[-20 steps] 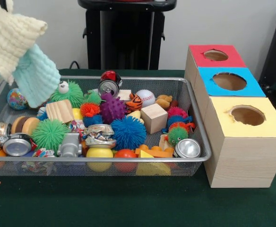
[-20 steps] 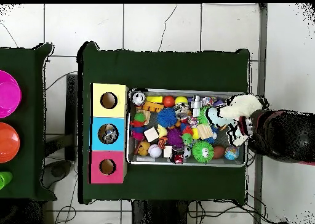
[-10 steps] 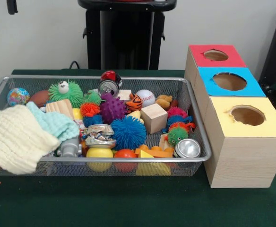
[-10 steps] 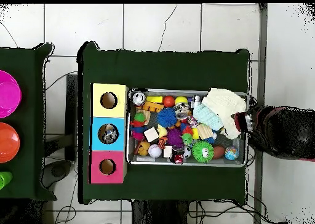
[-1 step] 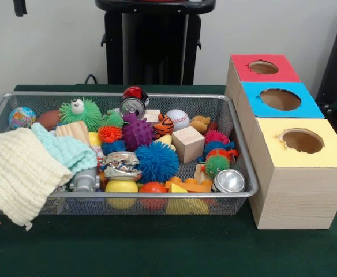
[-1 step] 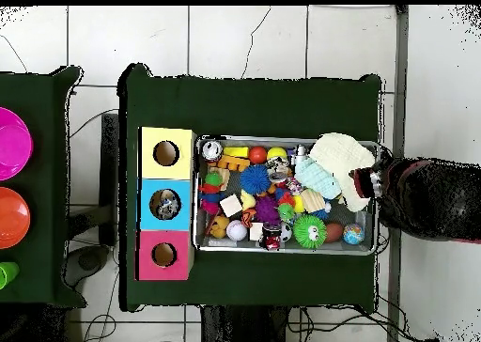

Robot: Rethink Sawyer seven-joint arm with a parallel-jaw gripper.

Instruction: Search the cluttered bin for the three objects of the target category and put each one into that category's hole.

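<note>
Pincer tip [image 5: 20, 7] shows only as a dark stub at the front view's top edge; whether it is released or clenched I cannot tell. Below it, a cream cloth [image 5: 15, 172] drapes over the bin [image 5: 157, 195] rim, a mint cloth [image 5: 67, 150] beside it, both covering toys. My arm [image 6: 427, 197] reaches to that end. Spiky balls, cans, blocks crowd the rest. Red [image 5: 264, 67], blue [image 5: 280, 99] and yellow [image 5: 302, 141] holes stand beside the bin on the bench [image 5: 157, 248].
</note>
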